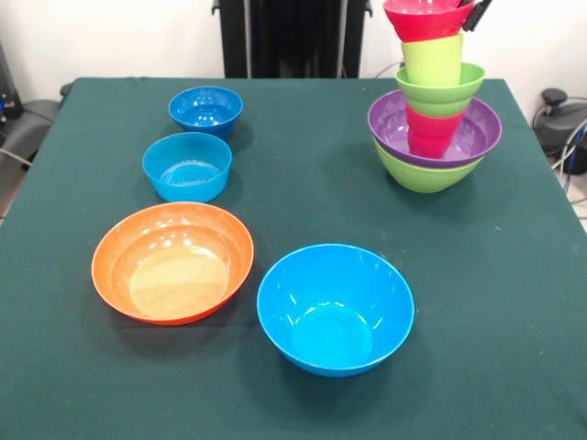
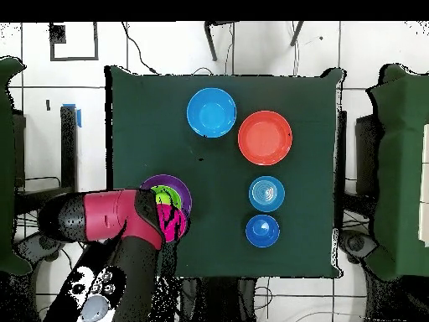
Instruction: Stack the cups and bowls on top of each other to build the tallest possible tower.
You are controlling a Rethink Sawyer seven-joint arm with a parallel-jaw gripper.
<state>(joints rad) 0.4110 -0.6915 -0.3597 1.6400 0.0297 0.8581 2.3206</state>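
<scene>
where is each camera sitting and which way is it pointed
Front view: sits across the green table, looking at the tower and four loose bowls; of the robot, only the black pedestal and a dark bit of the end effector show.
Overhead view: sits above, looking straight down; the red arm reaches over the tower.
Shared: both show the tower, the orange bowl and the large light blue bowl, turned half round between them.

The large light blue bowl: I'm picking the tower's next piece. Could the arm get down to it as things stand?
Probably yes. The large light blue bowl sits alone, upright and open on the green cloth, apart from the orange bowl. The arm is over the tower, across the table.
</scene>
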